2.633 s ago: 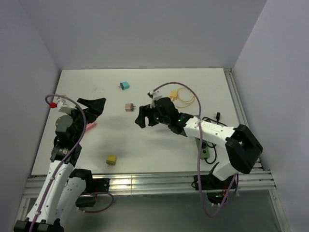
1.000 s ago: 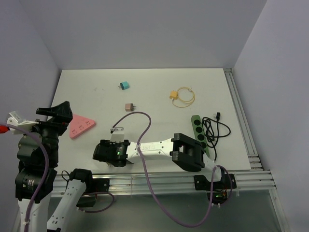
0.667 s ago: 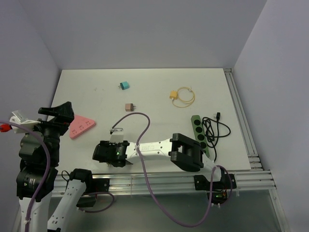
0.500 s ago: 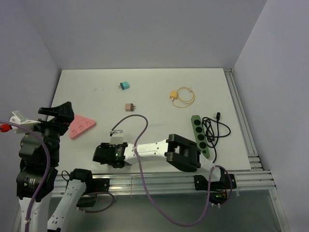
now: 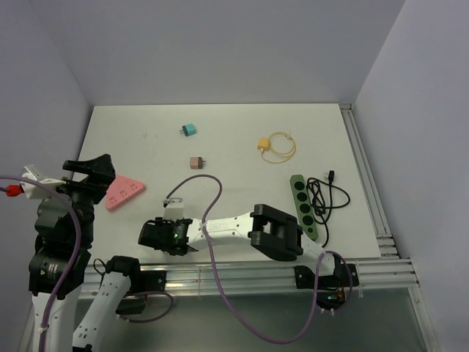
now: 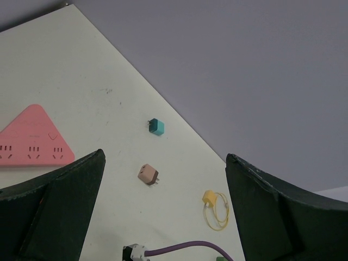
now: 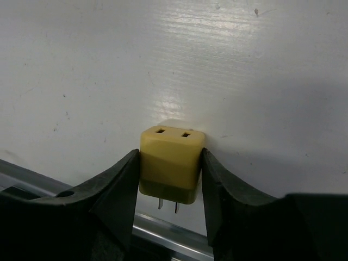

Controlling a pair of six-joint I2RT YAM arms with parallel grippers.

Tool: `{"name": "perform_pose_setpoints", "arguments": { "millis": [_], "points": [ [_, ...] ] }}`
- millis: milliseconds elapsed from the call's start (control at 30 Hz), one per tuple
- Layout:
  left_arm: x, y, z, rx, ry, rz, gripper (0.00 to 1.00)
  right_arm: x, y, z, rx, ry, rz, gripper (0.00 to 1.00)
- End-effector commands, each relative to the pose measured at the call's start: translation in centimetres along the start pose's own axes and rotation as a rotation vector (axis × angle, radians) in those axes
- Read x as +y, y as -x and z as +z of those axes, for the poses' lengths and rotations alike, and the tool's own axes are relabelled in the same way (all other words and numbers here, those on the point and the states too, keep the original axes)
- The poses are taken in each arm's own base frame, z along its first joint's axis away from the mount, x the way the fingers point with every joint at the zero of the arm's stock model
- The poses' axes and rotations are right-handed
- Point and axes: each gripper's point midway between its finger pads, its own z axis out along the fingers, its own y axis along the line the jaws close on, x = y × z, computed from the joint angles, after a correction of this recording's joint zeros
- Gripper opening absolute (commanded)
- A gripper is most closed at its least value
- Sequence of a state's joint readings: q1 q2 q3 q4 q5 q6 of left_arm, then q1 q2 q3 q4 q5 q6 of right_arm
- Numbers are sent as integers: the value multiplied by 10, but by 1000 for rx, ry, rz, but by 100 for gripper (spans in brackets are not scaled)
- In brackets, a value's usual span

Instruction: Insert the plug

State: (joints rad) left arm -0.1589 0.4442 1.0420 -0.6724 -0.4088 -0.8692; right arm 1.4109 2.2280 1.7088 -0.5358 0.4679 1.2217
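Note:
A yellow two-prong plug point(image 7: 171, 160) stands near the table's front edge, sockets facing away and prongs toward the camera. My right gripper point(image 7: 169, 166) is shut on it, with both black fingers point(image 7: 122, 179) pressed against its sides. In the top view the right gripper point(image 5: 165, 236) covers the plug. A pink triangular power strip point(image 5: 121, 192) lies at the left, also seen as the pink strip point(image 6: 33, 138) in the left wrist view. My left gripper point(image 5: 91, 170) hovers high beside it, its jaws wide open and holding nothing point(image 6: 164, 157).
A teal plug point(image 5: 189, 130) and a brown plug point(image 5: 196, 162) lie mid-table. A yellow plug with a thin cable loop point(image 5: 275, 147) sits farther right. A green power strip point(image 5: 306, 205) with a black cord lies at the right. The front rail point(image 5: 220, 275) runs just below the right gripper.
My right gripper has closed onto the yellow plug after coming down from mid-table to the front edge. The left arm has risen and moved left.

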Motion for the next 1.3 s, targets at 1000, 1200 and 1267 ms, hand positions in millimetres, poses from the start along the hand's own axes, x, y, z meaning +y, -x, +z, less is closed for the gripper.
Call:
{"name": "perform_pose_setpoints", "arguments": {
  "millis": [1000,1200,1267],
  "points": [
    [-83,-196,-37,787,-851,183,75,-150,146,-182,-363,367,463,0],
    [-110,-207,-74,758,-1046,141,78,-180,158,-212,-418,379,546,0],
    [-112,-215,-83,765,-1060,127,79,-183,157,-215,-416,401,571,0]
  ]
}}
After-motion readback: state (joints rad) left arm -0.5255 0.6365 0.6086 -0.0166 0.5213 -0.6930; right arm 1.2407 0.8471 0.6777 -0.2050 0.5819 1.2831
